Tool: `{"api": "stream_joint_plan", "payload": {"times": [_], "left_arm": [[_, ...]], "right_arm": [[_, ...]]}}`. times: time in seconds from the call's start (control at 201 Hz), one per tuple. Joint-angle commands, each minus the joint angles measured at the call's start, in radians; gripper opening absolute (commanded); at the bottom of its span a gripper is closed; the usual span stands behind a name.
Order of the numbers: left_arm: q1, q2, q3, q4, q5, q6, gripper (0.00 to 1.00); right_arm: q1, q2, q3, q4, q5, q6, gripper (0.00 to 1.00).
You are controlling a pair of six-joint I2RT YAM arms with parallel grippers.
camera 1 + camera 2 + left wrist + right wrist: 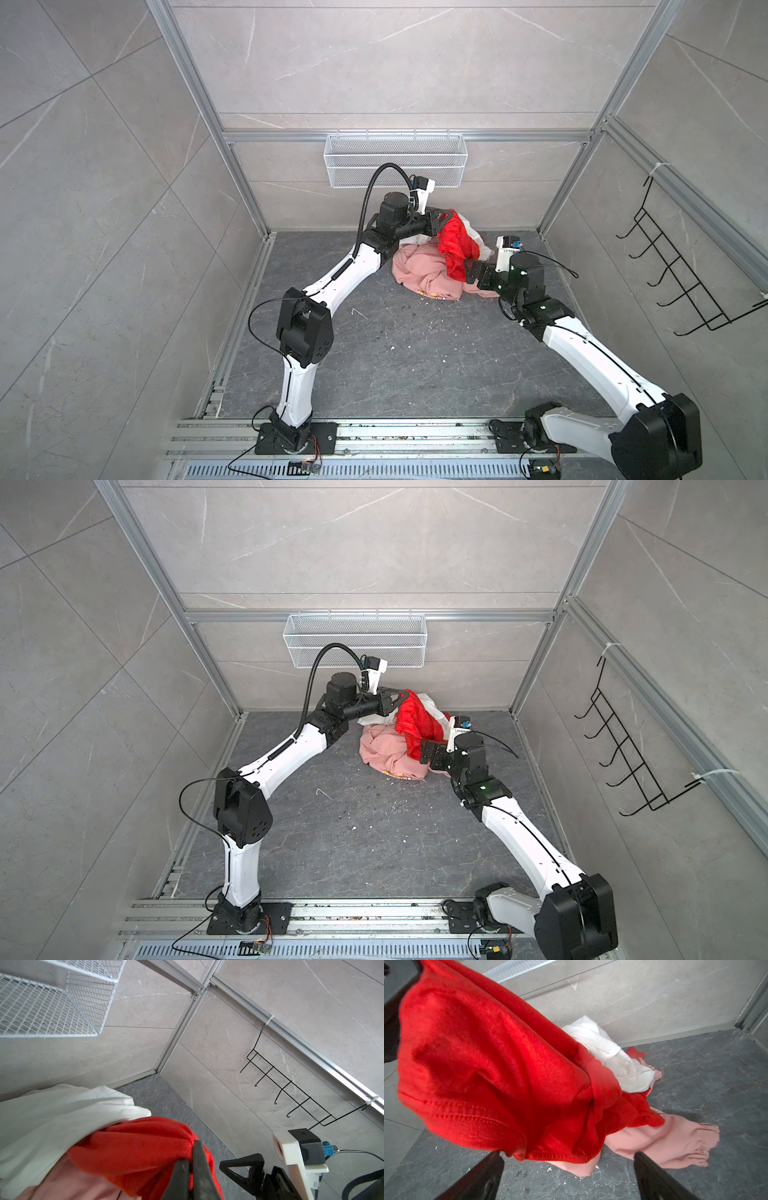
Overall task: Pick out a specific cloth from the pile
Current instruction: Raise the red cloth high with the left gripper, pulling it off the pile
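- Pile sits at the far end of the dark marbled floor, a bit right of centre, close to the back wall and below the white wire basket.
- Pale pink garment is the biggest lump, on the near-left of the heap; white cloth is bunched at the far-right.
- Left gripper reaches in from the left, above the far side of the pile. Jaws are pinched tight on a fold of the red cloth; the left wrist cam shows the fingertips together w/ red fabric squeezed between them.
- Red cloth is hoisted at its top end and hangs slantwise down to the right, over the pink and white stuff. Its lower part runs in btwn the white cloth and the pink garment, so it's not free of the heap.
- Right gripper comes in low from the right, at the bottom end of the red cloth. Jaws spread wide, nothing gripped.
- Right wrist cam: the stitched red hem dangles just ahead of the two open fingers. Can't tell if it touches them.
- Black hook rack hangs on the right wall, well apart from all this.
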Motion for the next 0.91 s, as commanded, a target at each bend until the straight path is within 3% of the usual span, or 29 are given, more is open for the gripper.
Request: {"api": "stream_joint_plan", "payload": {"times": [0.0, 0.901], "left_arm": [[-0.002, -0.096, 0.065, 0.095, -0.002, 0.036, 0.00], [-0.002, -0.106, 0.240, 0.057, -0.020, 0.070, 0.00]], "right_arm": [[0.005, -0.032, 0.001, -0.006, 0.015, -0.026, 0.99], [0.005, -0.096, 0.049, -0.040, 0.002, -0.064, 1.00]]}}
